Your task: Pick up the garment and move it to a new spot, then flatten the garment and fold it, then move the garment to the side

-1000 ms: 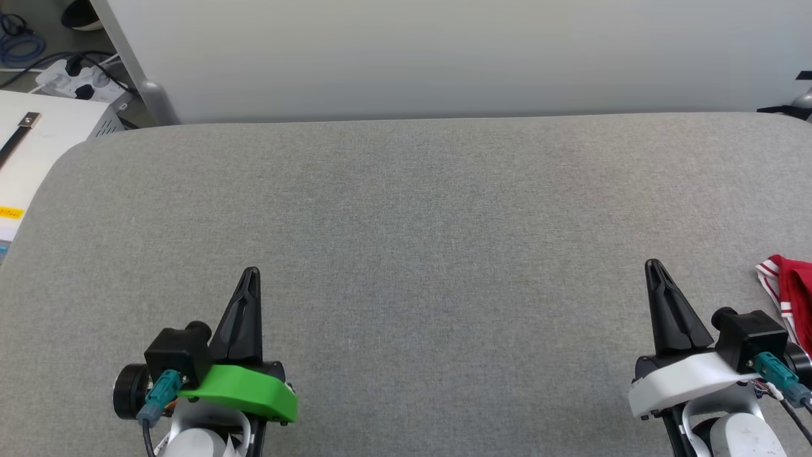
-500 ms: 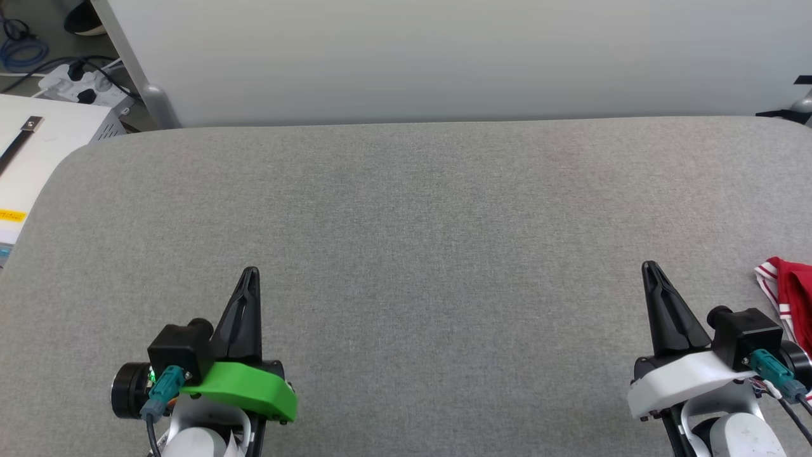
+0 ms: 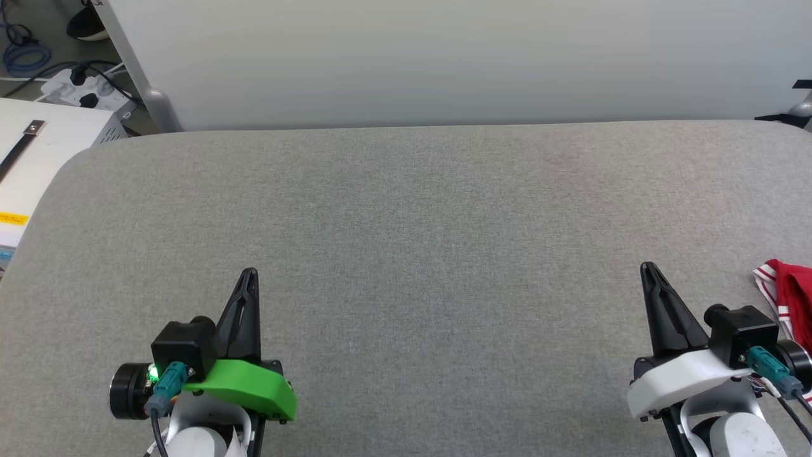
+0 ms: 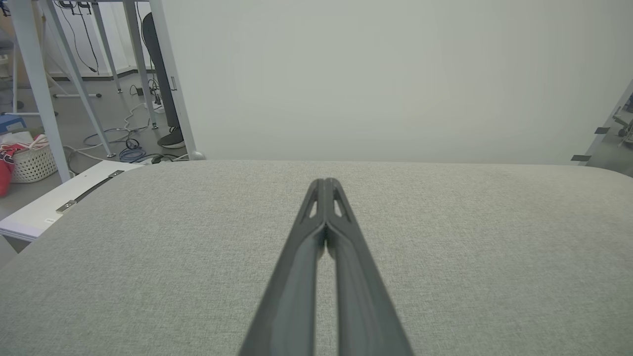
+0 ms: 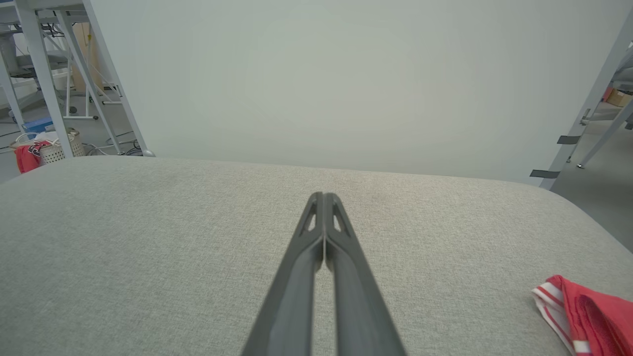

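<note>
Red cloth with striped red-and-white trim, the garment [image 3: 790, 297] lies on the grey worktop [image 3: 412, 216] at the far right, just beside the right hand [image 3: 647, 268]. The head view's edge cuts most of it off, so I cannot tell whether it is folded or bunched (the scene fits a shirt waiting to be fetched as well as one already set aside). The main risk, as I judge it, comes from that closeness: the right wrist's camera block and cables sit near the cloth, and a sideways swing could snag the trim and drag the garment towards the worktop's edge. Both hands are clenched, fingers pressed tip to tip, and empty. The left hand [image 3: 249, 274] is well apart from the garment, and neither hand's fingers touch it.
</note>
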### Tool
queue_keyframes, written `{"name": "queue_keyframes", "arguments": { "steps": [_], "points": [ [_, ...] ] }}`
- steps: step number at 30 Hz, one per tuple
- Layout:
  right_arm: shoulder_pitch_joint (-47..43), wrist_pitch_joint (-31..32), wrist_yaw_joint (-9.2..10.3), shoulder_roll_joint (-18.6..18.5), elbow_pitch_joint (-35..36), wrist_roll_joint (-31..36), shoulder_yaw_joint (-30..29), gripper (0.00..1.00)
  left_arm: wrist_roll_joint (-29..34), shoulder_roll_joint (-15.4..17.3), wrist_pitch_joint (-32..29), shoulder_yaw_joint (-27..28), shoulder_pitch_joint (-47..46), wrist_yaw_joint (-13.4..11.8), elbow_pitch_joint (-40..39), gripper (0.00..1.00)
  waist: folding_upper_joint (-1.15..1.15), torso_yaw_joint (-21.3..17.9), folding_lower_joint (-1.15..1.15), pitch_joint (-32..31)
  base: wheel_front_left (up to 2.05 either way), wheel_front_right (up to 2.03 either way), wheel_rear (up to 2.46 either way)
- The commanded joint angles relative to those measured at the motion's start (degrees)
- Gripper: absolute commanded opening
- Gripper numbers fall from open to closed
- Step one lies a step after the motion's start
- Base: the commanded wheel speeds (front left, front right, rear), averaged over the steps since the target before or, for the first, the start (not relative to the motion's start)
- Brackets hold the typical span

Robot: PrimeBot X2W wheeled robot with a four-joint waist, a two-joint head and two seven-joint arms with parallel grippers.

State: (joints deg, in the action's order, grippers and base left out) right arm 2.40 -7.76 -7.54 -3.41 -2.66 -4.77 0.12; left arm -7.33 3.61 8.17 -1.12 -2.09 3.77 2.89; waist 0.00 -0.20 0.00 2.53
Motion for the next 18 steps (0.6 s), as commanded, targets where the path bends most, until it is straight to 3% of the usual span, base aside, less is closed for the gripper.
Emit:
{"name": "queue_keyframes", "arguments": {
  "steps": [1, 18],
  "points": [
    [-1.0, 0.3, 0.02, 0.2, 0.4, 0.6, 0.0, 0.0, 0.8, -0.3, -0.4, 0.4, 1.0, -0.3, -0.4, 0.0, 0.0, 0.0, 0.0, -0.1, 0.0, 0.0, 0.0],
    [-1.4, 2.2, 0.03, 0.3, 1.0, 1.6, -0.1, 0.0, 2.5, -0.4, -2.3, 0.5, 1.2, -1.2, -1.0, 0.0, 0.0, 0.1, 0.0, -0.7, 0.0, 0.0, 0.0]
  ]
}}
